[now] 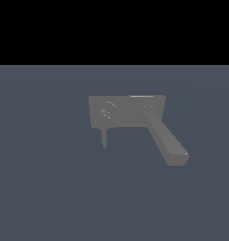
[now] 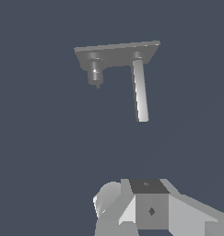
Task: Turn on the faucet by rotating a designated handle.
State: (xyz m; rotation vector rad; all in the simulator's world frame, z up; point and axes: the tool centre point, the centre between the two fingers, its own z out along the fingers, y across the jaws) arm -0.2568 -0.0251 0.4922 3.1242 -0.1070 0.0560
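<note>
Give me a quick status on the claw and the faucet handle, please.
Claw well short of faucet, fingers out of view. Handle untouched, hanging below its hub. Nothing in the way.

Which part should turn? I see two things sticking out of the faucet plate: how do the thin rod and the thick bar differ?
The handle is a thin short rod; the bar is long, thick and boxy. The handle hangs from the round hub at the plate's exterior-view left; the bar angles off its right. Both are matte grey.
</note>
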